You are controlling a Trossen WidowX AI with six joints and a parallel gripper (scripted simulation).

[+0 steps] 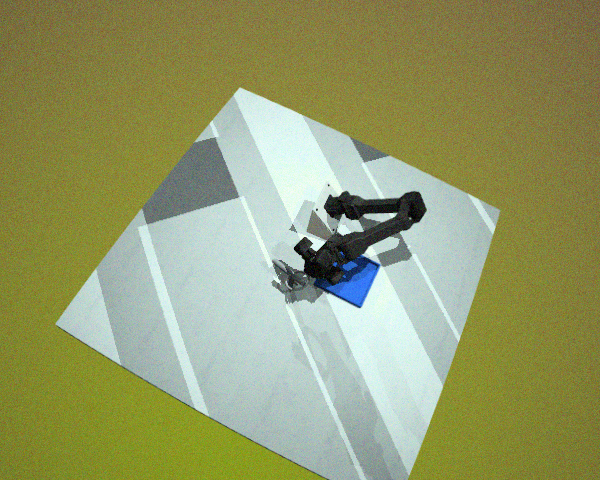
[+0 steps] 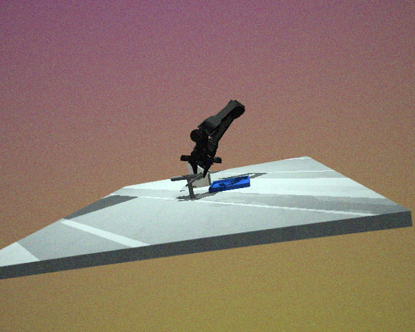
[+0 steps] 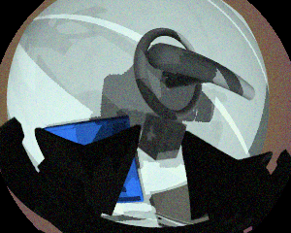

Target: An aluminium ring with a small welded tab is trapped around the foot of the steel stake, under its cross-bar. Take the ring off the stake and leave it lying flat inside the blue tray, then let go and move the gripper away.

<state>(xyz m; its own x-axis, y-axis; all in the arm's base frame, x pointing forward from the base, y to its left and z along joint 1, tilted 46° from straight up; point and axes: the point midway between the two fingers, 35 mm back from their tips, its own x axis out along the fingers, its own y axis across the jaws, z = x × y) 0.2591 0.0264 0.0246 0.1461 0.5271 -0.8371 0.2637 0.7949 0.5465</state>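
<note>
The ring hangs tilted above the table around the upper part of the stake. The cross-bar lies over the ring's right side in the wrist view; its nearer-left end shows within the ring's outline. Whether that end is above or through the ring I cannot tell. My gripper is shut on the ring's square tab, beside the stake. The blue tray sits close beside the stake, on the arm's side. My fingertips are hidden in the top view.
The pale arm base plate stands behind the stake and tray. The arm reaches over the tray. Shadows and pale stripes cross the table. The tray's raised walls are near the gripper.
</note>
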